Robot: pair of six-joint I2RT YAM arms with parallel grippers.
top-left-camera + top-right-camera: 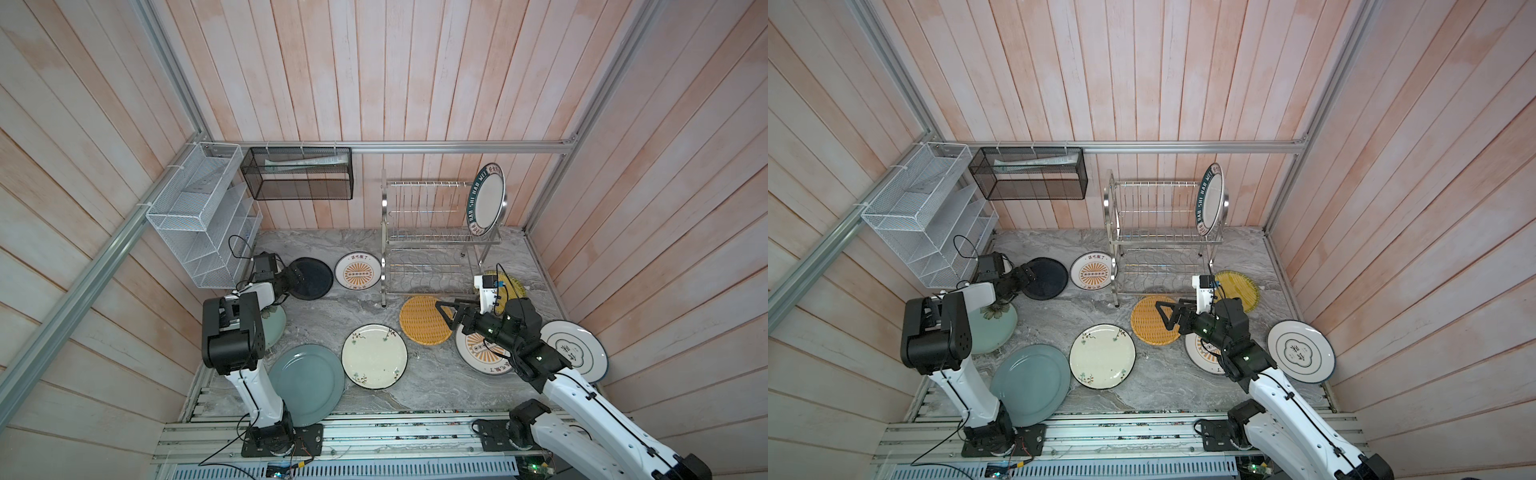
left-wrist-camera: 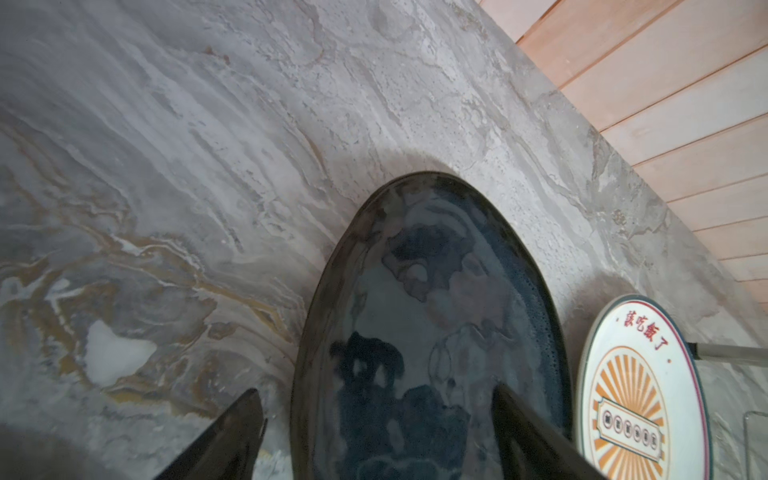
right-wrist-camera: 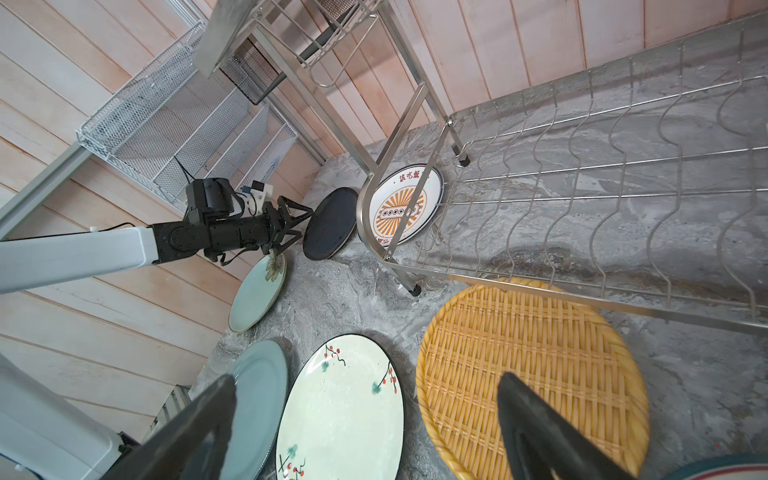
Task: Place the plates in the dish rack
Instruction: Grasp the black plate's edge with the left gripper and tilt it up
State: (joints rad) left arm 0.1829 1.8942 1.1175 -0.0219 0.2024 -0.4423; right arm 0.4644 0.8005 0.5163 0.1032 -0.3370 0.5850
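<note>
A black plate [image 1: 313,277] [image 2: 436,311] lies flat at the back left of the marble table. My left gripper [image 1: 296,277] [image 2: 374,390] is open astride its near rim, one finger over the plate and one over the table. My right gripper [image 1: 444,316] [image 3: 365,378] hangs open and empty above the orange woven plate [image 1: 424,320], near the cream floral plate [image 3: 345,407]. The dish rack [image 1: 428,241] [image 1: 1158,237] stands at the back. One teal-rimmed white plate [image 1: 487,199] stands upright at the right end of its upper tier.
Flat on the table lie a sunburst plate [image 1: 358,272] by the rack's left leg, a grey-blue plate [image 1: 306,378], a pale teal flower plate [image 1: 274,326], a yellow woven plate [image 1: 513,284] and a blue-ringed plate [image 1: 575,349]. A white mesh organizer [image 1: 199,212] and a black basket [image 1: 297,172] hang on the walls.
</note>
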